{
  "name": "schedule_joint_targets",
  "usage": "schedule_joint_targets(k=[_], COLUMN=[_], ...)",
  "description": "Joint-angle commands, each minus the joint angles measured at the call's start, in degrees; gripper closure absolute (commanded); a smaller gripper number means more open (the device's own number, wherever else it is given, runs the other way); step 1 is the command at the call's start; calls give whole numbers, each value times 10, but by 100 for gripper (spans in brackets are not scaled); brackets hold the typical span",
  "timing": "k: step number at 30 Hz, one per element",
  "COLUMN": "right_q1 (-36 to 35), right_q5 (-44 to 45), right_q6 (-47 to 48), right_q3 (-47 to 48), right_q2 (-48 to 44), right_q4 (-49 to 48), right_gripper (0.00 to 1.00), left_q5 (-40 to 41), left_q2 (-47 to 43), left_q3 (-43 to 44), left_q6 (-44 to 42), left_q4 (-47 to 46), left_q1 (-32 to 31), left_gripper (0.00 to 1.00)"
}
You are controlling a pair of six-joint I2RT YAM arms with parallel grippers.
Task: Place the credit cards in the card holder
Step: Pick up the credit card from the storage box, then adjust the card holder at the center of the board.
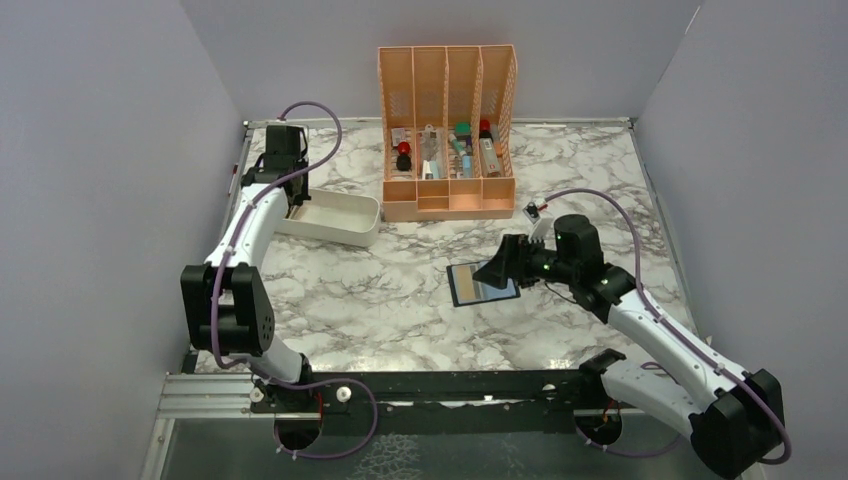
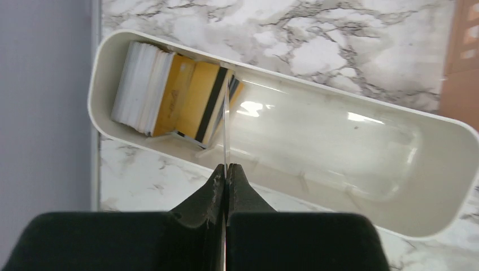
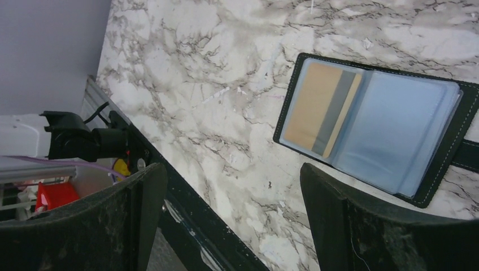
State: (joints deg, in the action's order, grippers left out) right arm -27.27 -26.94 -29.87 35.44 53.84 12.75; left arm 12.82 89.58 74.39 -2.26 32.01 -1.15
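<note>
Left claw [image 2: 227,169] clenched one card [image 2: 226,113] edge-on over the tray [image 2: 350,152]; other cards [image 2: 164,93] sat stacked at its upper-left end. Holder [image 3: 395,124] lay open upper right, gold card [image 3: 313,104] in left pocket, right claw [image 3: 229,186] released above.

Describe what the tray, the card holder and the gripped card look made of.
White tray: glossy moulded plastic, likely; bright highlights on its smooth floor.
Card holder: black leather or imitation, with stitched edge; clear bluish film pockets.
Credit card in the left gripper: thin stiff plastic, seen edge-on.
</note>
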Motion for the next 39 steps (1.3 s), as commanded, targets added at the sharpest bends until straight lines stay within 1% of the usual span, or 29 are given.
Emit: schedule_joint_targets(k=[1, 3, 6, 7, 8, 11, 14, 15, 18, 23, 27, 30, 33, 36, 39], right_q1=[2, 2, 2, 2, 2, 2, 2, 2, 2, 2, 2, 2, 2, 2, 2], right_q5=[60, 99, 191, 221, 244, 285, 293, 290, 287, 288, 264, 260, 239, 226, 208], right_q6=[-2, -1, -5, -6, -6, -6, -11, -13, -14, -6, 0, -1, 1, -6, -15], right_q3=[7, 13, 24, 25, 25, 27, 35, 39, 42, 34, 28, 23, 16, 1, -20], right_q2=[17, 24, 35, 38, 42, 69, 111, 124, 157, 199, 226, 239, 241, 233, 219], right_q4=[16, 32, 69, 77, 81, 85, 80, 77, 59, 31, 17, 15, 9, 4, -11], right_gripper=[8, 8, 8, 8, 8, 7, 6, 6, 7, 13, 20, 23, 28, 33, 36], left_q5=[-109, -166, -282, -334, -360, -442, -492, -496, -485, -434, -414, -408, -396, -372, -376], left_q2=[-56, -84, -130, -145, -159, -198, -230, -237, -255, -278, -273, -258, -246, -238, -220], left_q3=[-37, -62, -124, -154, -171, -234, -294, -306, -323, -344, -363, -366, -367, -377, -388], left_q6=[84, 109, 166, 189, 214, 295, 388, 409, 433, 463, 494, 498, 499, 504, 501], left_q4=[-30, -50, -110, -133, -153, -230, -313, -331, -345, -366, -401, -416, -424, -443, -467], left_q1=[-2, -2, -2, -2, -2, -2, -10, -18, -54, -147, -199, -228, -250, -274, -289], left_gripper=[100, 100, 100, 100, 100, 100, 100, 100, 100, 100, 100, 100, 100, 100, 100])
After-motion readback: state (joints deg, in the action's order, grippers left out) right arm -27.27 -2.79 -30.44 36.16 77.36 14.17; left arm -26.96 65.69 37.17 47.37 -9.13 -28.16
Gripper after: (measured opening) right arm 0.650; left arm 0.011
